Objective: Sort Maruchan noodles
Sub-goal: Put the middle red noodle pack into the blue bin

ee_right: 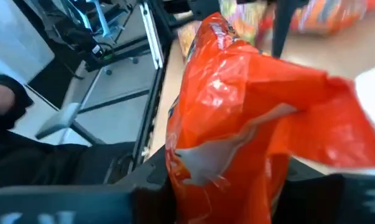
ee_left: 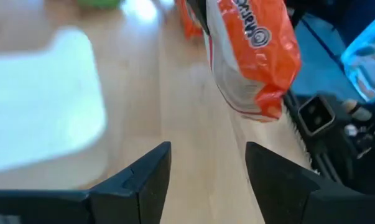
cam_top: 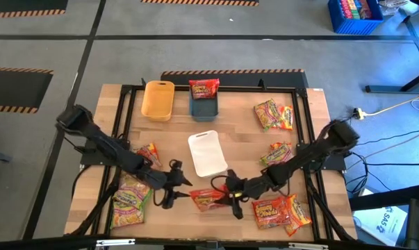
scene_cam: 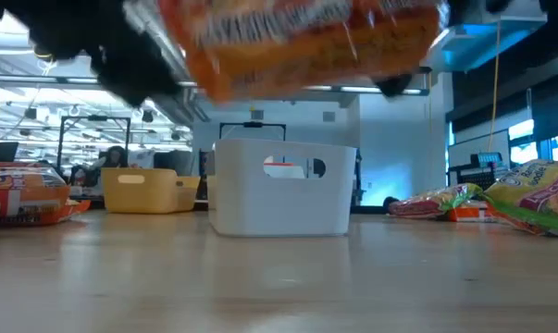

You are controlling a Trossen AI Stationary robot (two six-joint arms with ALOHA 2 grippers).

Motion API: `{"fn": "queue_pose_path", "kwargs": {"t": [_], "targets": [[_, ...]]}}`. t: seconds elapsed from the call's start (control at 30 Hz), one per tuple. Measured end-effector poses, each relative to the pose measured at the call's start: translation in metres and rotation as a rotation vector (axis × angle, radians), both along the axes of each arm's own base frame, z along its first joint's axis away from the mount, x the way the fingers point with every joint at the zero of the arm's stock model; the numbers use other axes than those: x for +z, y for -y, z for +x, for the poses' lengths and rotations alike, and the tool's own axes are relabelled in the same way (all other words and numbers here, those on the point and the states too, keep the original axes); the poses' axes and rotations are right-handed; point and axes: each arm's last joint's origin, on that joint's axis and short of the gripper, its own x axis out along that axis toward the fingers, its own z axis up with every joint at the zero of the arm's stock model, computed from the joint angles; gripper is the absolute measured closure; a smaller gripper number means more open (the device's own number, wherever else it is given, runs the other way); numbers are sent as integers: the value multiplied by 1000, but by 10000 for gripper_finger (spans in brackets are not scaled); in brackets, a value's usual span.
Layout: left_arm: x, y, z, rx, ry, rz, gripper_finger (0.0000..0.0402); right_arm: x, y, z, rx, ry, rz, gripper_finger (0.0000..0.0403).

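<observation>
A red Maruchan noodles packet [cam_top: 208, 200] hangs above the table near its front edge, with my right gripper [cam_top: 231, 197] shut on it; in the low view the packet [scene_cam: 306, 42] floats well over the tabletop. My left gripper [cam_top: 178, 193] stands open just left of the packet, with nothing between its fingers [ee_left: 207, 158]; the packet [ee_left: 252, 56] shows ahead of them, apart. Another red packet [cam_top: 204, 87] lies on the blue tray [cam_top: 203, 108]. Green-pink packets [cam_top: 274, 114] and orange ones [cam_top: 282, 212] lie flat on the table. My right gripper pinches the red packet's right end [ee_right: 218, 180] between its two fingers. The fingers come from the table's right, slanting a little downward. The packet sticks out from them toward the left gripper, crumpled at the hold and lifted clear of the table.
A yellow tray [cam_top: 158, 99] and the blue tray stand at the far edge; a white tray [cam_top: 207, 153] sits mid-table just beyond both grippers. More packets lie at the near left [cam_top: 131, 198], left [cam_top: 148, 153] and right [cam_top: 277, 153]. A black frame [cam_top: 306, 125] rims the table.
</observation>
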Motion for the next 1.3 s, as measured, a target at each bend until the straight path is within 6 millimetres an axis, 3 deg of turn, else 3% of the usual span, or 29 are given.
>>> {"fn": "queue_pose_path", "kwargs": {"t": [0.13, 0.23, 0.43, 0.77, 0.9, 1.1, 1.3], "targets": [[37, -12, -6, 6, 107, 7, 173, 20, 21, -6, -35, -13, -93, 282], [61, -23, -7, 10, 184, 30, 149, 22, 39, -3, -63, -36, -160, 278], [86, -54, 4, 76, 208, 121, 108, 22, 77, 13, -66, -3, -244, 280], [101, -120, 23, 296, 93, 175, 105, 44, 135, 34, -30, 96, -403, 278], [107, -141, 23, 276, 55, 127, 106, 50, 160, 38, -28, 114, -459, 277], [100, -157, 24, 204, -15, 62, 106, 50, 187, 39, -61, 103, -473, 277], [91, -164, 18, 265, -117, 147, 106, 53, 188, 39, -53, 127, -493, 277]]}}
